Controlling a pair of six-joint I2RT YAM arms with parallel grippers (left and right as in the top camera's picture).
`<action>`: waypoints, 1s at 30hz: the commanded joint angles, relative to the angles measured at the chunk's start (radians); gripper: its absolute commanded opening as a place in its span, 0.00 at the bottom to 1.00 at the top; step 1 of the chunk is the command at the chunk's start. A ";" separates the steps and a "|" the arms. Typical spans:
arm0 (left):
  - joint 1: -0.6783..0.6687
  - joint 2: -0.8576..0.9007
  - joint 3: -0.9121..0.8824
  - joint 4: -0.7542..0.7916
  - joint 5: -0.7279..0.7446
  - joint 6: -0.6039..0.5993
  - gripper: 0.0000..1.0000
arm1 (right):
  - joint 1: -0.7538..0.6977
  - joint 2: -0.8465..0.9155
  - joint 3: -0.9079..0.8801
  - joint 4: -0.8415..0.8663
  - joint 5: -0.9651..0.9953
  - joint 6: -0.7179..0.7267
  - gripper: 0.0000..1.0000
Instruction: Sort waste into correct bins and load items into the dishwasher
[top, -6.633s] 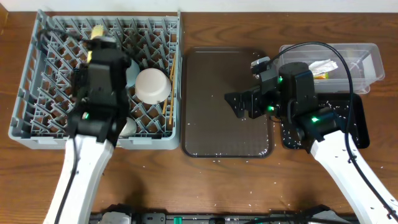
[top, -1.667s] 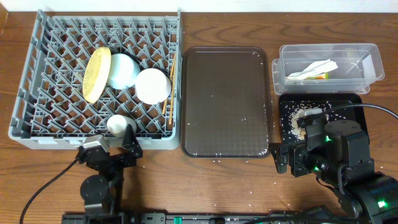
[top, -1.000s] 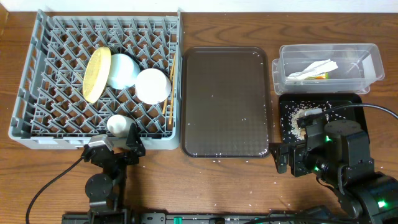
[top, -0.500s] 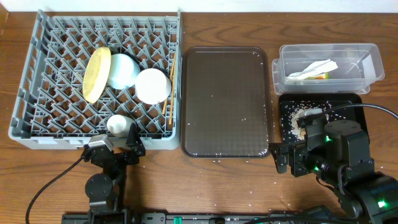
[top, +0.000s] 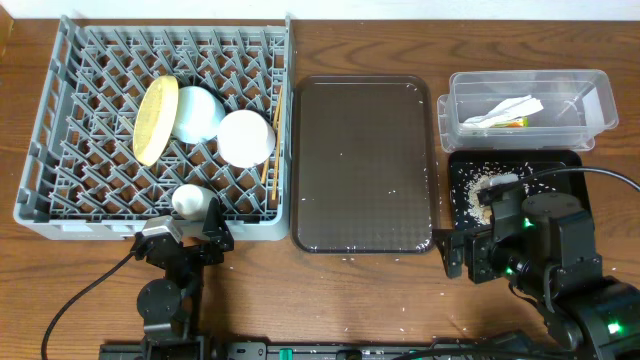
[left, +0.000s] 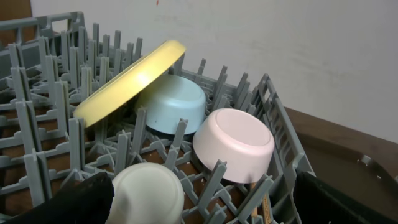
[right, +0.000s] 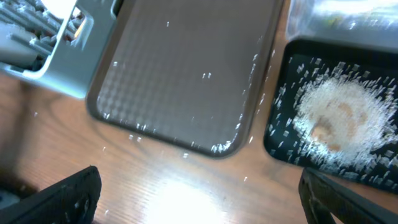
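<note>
The grey dishwasher rack (top: 30, 160) holds the yellow plate (top: 155, 120) on edge, the light blue bowl (top: 197, 115), the white bowl (top: 246, 138) upside down, the white cup (top: 190, 201) and the chopsticks (top: 270, 150) along its right side. In the clear tub (top: 600, 100) lie the napkin (top: 505, 108) and the wrapper (top: 517, 123). Rice scraps (top: 487, 187) lie in the black tray (top: 555, 165). My left gripper (top: 185, 238) is open at the rack's front wall, just short of the cup (left: 149, 193). My right gripper (top: 455, 255) is open above bare table by the black tray (right: 280, 134).
A large brown serving tray (top: 365, 165) lies between the rack and the two bins, with a few rice grains on it. Loose grains also dot the wood in front of it. Both arms hover at the table's front edge.
Since the earliest frame both arms have pulled back from over the rack and the tray to the front edge. Over the last second nothing but my right gripper has moved.
</note>
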 joint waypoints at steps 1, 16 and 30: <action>-0.001 -0.006 -0.028 -0.012 0.013 -0.002 0.93 | -0.074 -0.047 -0.016 0.120 0.046 -0.099 0.99; -0.001 -0.006 -0.028 -0.012 0.013 -0.002 0.93 | -0.367 -0.526 -0.640 0.697 0.050 -0.137 0.99; -0.001 -0.006 -0.028 -0.012 0.013 -0.002 0.93 | -0.366 -0.770 -1.009 1.112 -0.044 -0.137 0.99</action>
